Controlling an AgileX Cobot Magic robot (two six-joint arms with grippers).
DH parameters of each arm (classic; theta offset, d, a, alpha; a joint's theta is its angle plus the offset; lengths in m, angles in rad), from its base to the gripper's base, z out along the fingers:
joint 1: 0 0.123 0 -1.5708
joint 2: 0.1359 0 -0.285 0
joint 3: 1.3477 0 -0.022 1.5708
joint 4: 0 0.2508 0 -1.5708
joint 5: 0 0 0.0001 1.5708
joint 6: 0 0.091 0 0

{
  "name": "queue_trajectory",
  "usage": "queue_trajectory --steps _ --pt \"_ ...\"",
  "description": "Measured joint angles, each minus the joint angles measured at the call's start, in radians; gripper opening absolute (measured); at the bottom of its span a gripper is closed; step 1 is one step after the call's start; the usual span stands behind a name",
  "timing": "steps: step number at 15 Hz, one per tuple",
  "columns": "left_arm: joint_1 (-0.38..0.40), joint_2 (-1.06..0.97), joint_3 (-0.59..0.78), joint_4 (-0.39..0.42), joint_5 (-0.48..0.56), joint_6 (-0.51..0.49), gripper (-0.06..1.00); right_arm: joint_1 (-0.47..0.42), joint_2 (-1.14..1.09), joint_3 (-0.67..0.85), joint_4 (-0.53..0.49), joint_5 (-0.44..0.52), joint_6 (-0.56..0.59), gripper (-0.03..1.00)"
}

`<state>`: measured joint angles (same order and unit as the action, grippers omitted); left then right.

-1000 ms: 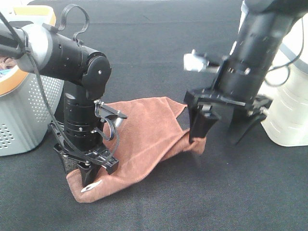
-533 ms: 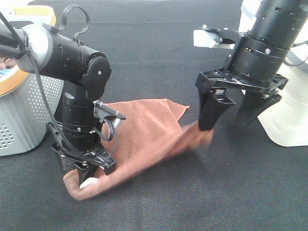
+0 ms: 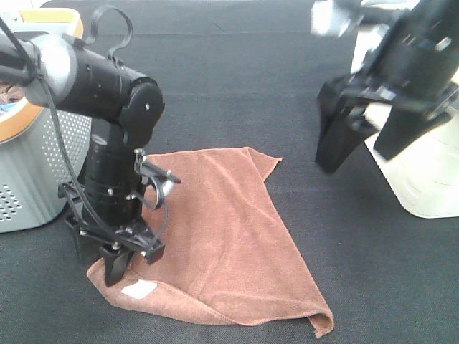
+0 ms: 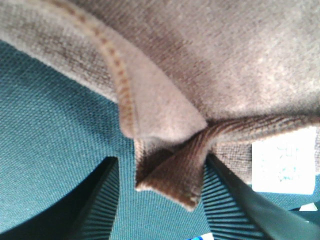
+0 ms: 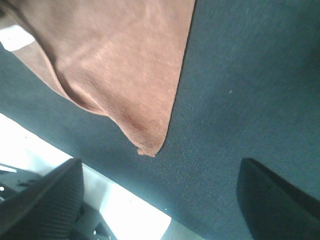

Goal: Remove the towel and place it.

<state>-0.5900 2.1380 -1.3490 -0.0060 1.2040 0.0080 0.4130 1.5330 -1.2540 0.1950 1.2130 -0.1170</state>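
Observation:
The reddish-brown towel (image 3: 222, 236) lies spread on the black table, its white label (image 3: 138, 289) at the near left corner. My left gripper (image 3: 107, 269) stands over that corner. In the left wrist view the bunched corner (image 4: 170, 172) sits between the fingers (image 4: 100, 205); it touches one finger and a gap shows at the other, so the jaws look slightly open. My right gripper (image 3: 355, 161) hangs wide open and empty above the table, up and to the right of the towel. The right wrist view shows a towel corner (image 5: 125, 85) lying flat below the gripper (image 5: 155, 210).
A grey perforated basket (image 3: 36, 179) with an orange-rimmed item on it stands at the left edge, close behind my left arm. A white container (image 3: 430, 179) stands at the right edge beside my right gripper.
My right gripper let go of the towel's right end and rose up and to the right. The towel dropped and spread flat. My left gripper stayed at the label corner.

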Motion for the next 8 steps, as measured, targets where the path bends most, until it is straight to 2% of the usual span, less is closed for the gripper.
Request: queue_trajectory --steps 8 --pt "0.0 -0.243 -0.15 -0.038 0.001 0.0 0.49 0.0 -0.299 0.0 0.0 0.004 0.009 0.79"
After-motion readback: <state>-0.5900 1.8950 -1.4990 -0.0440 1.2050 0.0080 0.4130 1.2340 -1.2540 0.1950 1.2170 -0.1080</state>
